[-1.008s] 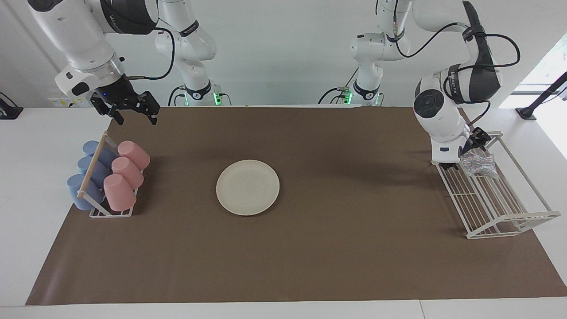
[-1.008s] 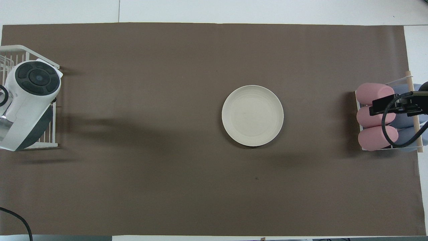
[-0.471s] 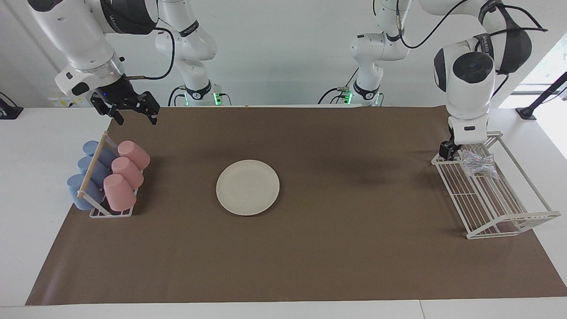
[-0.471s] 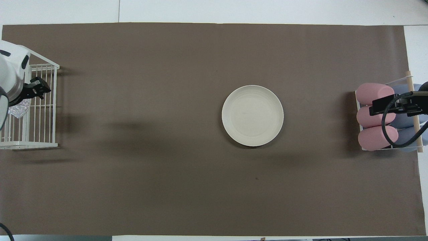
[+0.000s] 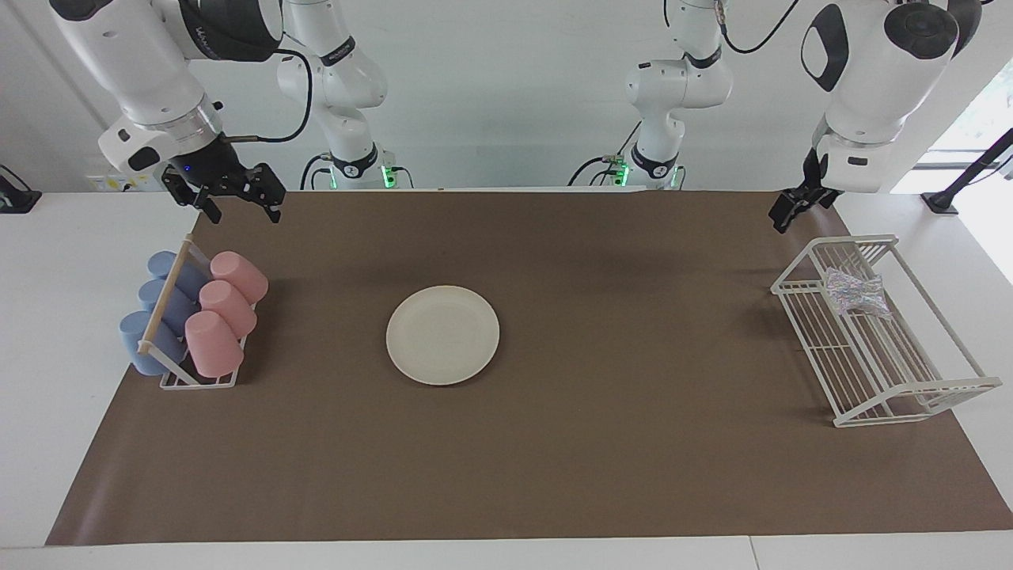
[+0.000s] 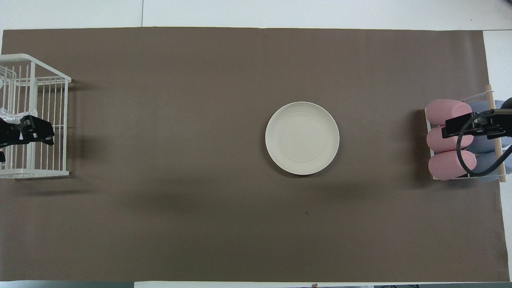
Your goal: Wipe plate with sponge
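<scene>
The cream-white plate (image 5: 442,335) lies flat on the brown mat in the middle of the table; it also shows in the overhead view (image 6: 302,138). The silvery sponge (image 5: 855,291) lies in the white wire rack (image 5: 910,388) at the left arm's end, at the rack's end nearer to the robots. In the overhead view only a bit of the sponge (image 6: 9,113) shows. My left gripper (image 5: 790,210) hangs in the air above that end of the rack, clear of the sponge and holding nothing; it also shows in the overhead view (image 6: 32,134). My right gripper (image 5: 241,207) is open and empty over the cup rack.
A rack of pink cups (image 5: 221,305) and blue cups (image 5: 154,313) lying on their sides stands at the right arm's end; it also shows in the overhead view (image 6: 450,138). The brown mat (image 5: 554,475) covers most of the table.
My left arm has risen from the wire rack and away from the sponge, which stays in the rack. The right arm has not moved.
</scene>
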